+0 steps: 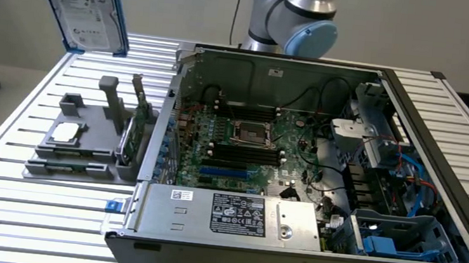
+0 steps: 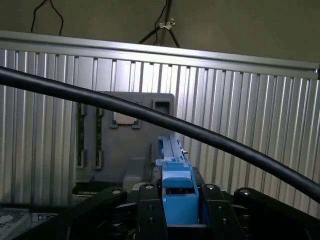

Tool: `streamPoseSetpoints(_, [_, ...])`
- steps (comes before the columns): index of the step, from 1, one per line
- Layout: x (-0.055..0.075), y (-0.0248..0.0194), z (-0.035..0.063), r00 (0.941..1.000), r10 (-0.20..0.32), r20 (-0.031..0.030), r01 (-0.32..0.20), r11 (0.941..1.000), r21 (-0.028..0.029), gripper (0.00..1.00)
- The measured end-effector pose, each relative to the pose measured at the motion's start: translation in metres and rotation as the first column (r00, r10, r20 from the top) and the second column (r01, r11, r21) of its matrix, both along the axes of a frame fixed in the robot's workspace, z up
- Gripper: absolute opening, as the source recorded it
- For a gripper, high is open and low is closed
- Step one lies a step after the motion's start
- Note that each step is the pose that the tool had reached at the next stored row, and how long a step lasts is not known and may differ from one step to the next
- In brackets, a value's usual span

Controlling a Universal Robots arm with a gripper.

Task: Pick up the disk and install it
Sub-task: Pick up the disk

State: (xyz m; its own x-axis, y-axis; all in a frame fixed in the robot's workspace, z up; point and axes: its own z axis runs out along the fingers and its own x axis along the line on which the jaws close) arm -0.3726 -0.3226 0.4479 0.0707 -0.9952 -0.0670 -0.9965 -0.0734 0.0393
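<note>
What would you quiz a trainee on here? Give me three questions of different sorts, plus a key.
1. True or false: the disk lies inside the case.
2. What holds the disk? A) the gripper B) a hand C) a hook
3. Fill in: the chip rests on the grey ___.
Key: 1 false, it is held in the air outside the case; 2 A; 3 fixture.
</note>
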Motion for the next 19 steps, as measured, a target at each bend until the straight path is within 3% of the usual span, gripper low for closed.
streamPoseSetpoints(12, [0.052,-0.0059,0.0152,1.0000,0.000,-0.0054,0.000,0.9994,0.0355,0.33])
streamPoseSetpoints(19, [0.082,-0.0104,0.0222,1.0000,0.000,-0.0076,0.000,0.9987,0.0513,0.33])
